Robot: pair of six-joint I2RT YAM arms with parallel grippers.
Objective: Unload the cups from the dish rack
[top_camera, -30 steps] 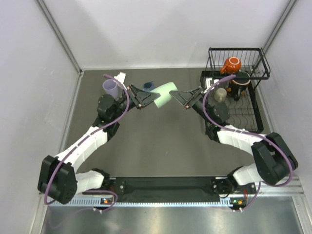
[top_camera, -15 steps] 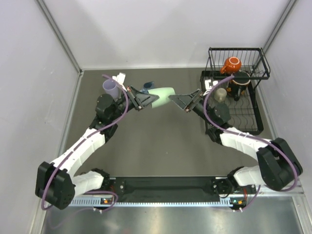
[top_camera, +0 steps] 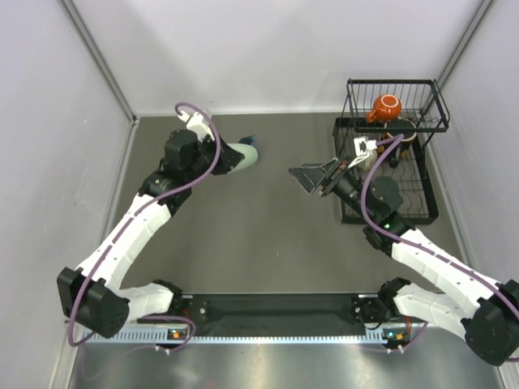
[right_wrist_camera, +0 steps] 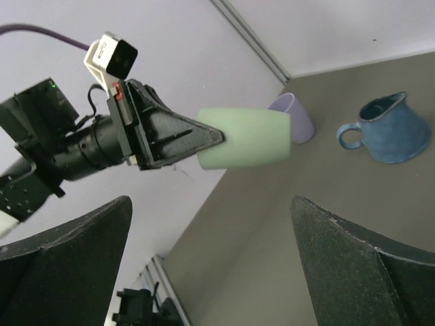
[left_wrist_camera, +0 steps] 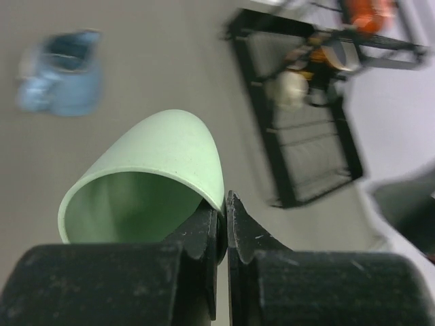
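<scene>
Right gripper (right_wrist_camera: 217, 272) released pale green tumbler (left_wrist_camera: 153, 159); left gripper (left_wrist_camera: 225, 219) pinches rim

Left arm (top_camera: 134, 235) and right arm (top_camera: 442, 263): white link shells, black joints, 1 looping purple cable (top_camera: 200, 111) each; right gripper (top_camera: 302, 181) has black wedge-shaped fingers

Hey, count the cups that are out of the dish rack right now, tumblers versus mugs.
Tumblers: 2 (tall lavender tumbler, pale green tumbler)
Mugs: 1 (blue handled mug)
Total: 3
</scene>
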